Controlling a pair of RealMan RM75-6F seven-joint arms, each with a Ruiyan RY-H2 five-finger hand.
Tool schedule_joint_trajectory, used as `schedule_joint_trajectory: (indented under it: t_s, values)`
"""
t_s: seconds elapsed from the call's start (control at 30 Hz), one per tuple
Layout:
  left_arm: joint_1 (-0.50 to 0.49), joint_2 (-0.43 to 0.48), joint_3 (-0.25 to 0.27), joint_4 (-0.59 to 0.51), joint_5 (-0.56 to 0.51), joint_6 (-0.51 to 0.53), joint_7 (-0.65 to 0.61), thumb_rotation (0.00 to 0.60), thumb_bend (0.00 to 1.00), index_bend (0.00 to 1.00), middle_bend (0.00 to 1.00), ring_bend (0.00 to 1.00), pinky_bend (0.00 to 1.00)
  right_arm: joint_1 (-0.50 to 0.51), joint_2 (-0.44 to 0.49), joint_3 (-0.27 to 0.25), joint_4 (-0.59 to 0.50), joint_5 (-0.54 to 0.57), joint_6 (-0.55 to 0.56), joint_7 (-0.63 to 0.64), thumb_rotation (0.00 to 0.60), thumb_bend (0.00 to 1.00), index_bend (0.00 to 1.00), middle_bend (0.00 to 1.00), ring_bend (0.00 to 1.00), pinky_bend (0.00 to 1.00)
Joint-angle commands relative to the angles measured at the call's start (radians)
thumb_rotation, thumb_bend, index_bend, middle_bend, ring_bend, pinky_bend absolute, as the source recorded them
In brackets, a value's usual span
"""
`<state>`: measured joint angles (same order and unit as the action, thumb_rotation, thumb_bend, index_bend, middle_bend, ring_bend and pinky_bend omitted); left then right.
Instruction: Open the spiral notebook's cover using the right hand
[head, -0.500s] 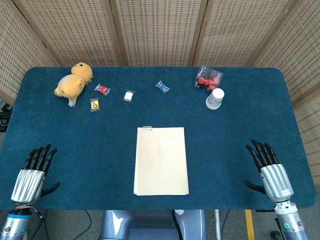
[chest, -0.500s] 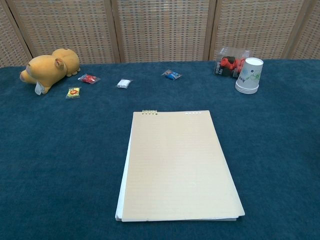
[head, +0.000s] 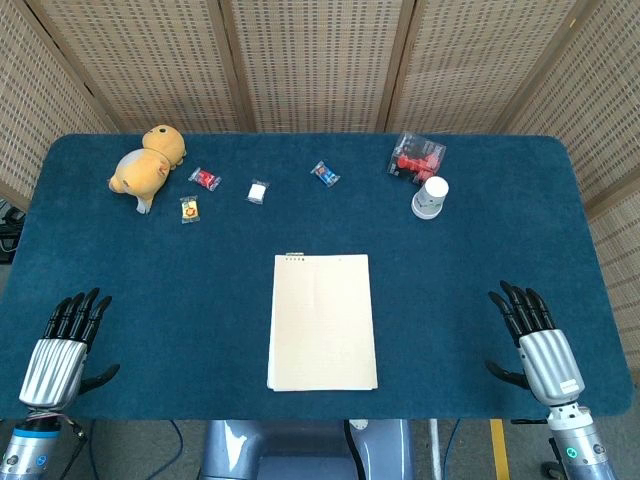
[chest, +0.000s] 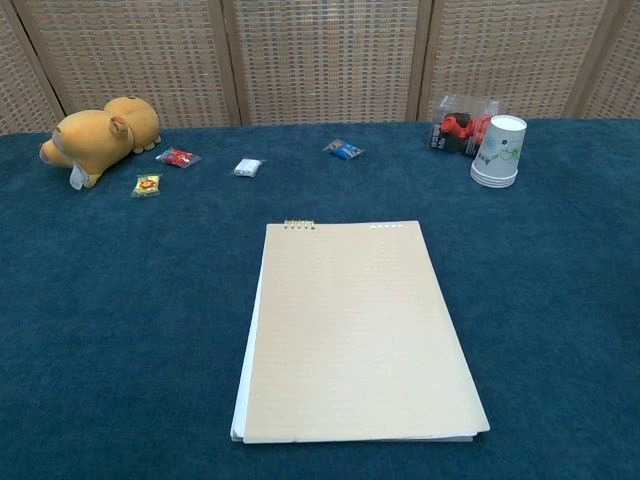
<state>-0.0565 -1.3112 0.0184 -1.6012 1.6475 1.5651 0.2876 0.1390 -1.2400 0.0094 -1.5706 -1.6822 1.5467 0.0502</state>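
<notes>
Hovering my right hand (head: 541, 347) at the desk's (head: 150, 290) 4 o'clock edge, fingers spread, holding nothing | left hand (head: 62, 350) likewise spread at 8 o'clock | spiral notebook (head: 322, 322) closed, flat at centre, well apart from both.

Left hand (head: 62, 355) hovers at the near left table edge, fingers extended and slightly spread, thumb out to the side, holding nothing. Right hand (head: 540, 345) mirrors this pose at the near right edge.
</notes>
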Motion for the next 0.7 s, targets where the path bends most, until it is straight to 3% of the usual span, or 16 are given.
schedule_joint_trajectory:
  t_s: [0.03, 0.7]
  values:
    - [-0.001, 0.000, 0.001, 0.000, -0.001, -0.003, -0.002, 0.600, 0.00, 0.00, 0.00, 0.00, 0.05, 0.001, 0.000, -0.001, -0.002, -0.003, 0.000, 0.003, 0.600, 0.07, 0.00, 0.00, 0.00, 0.00]
    - [0.003, 0.001, 0.003, -0.007, 0.009, 0.003, 0.003, 0.600, 0.00, 0.00, 0.00, 0.00, 0.05, 0.035, -0.040, -0.044, 0.014, -0.081, -0.053, 0.009, 0.600, 0.06, 0.00, 0.00, 0.00, 0.00]
